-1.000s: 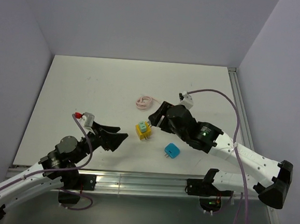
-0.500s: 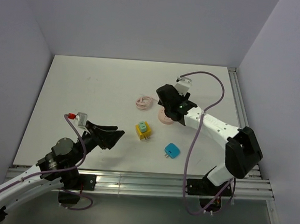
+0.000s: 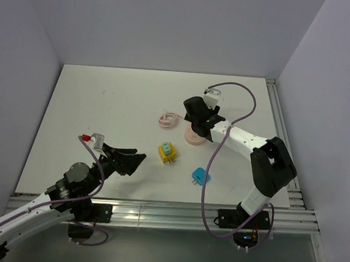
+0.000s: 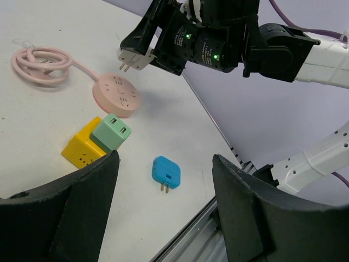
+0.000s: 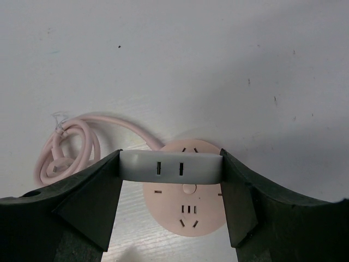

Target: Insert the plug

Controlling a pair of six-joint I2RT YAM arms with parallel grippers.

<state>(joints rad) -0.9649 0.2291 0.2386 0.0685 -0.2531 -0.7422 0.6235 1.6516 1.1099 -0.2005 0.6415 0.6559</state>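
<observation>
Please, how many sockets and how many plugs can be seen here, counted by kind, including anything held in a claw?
Sockets: 2, the pink round socket and the yellow cube socket.
Plugs: 3, the green plug touching the yellow cube socket, the blue plug lying loose, and the white plug held in the right claw.
Total: 5.

I've got plug (image 4: 131,56) in right gripper (image 5: 170,170) just over round socket (image 3: 194,137); coiled cord (image 3: 168,119) to its left, cube (image 4: 80,151) w/ adapter (image 4: 110,131) on top near-left, flat charger (image 3: 200,177) nearer & right of cube. Left gripper (image 3: 131,160) near-left, well apart.
</observation>
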